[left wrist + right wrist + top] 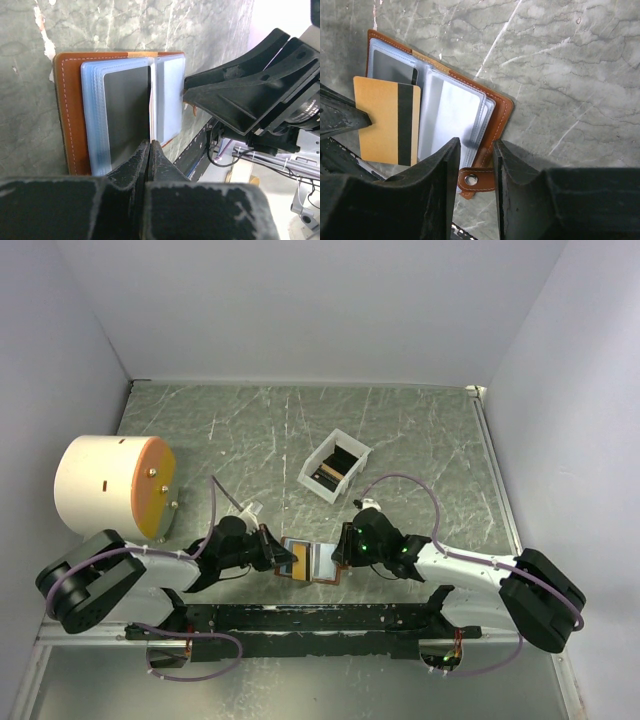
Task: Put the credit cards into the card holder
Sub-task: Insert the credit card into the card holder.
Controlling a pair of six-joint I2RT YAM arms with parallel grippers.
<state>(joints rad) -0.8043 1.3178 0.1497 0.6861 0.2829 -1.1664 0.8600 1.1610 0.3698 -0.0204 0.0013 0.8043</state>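
scene: a grey-green marbled table (420,440) seen from above, with two robot arms reaching in from the near edge and meeting at the middle.
card holder: the brown leather card holder (499,112) lies open and flat on the table between the two grippers, its pale blue-grey clear pockets facing up.
left gripper: the left gripper (150,150) has its fingers pressed together on the near edge of a gold card (377,120).
gold card: gold-tan with a dark stripe. it overlaps the holder's left-hand pockets, with part of it sticking out past the holder's edge.
dark card: a dark card (125,110) sits inside one of the clear pockets on the left-hand side.
right gripper: the right gripper (476,150) is at the holder's opposite edge with a narrow gap between its fingers. the leather edge shows in that gap. i cannot tell whether it pinches the holder or only presses on it.
snap tab: the snap tab (475,180) pokes out from the holder's edge between the right fingers.
white box: a white box (318,483) stands further back, apart from the holder, with dark and tan cards (335,465) inside.
cylinder: a pale cylinder (100,480) with an orange end lies at the far left.
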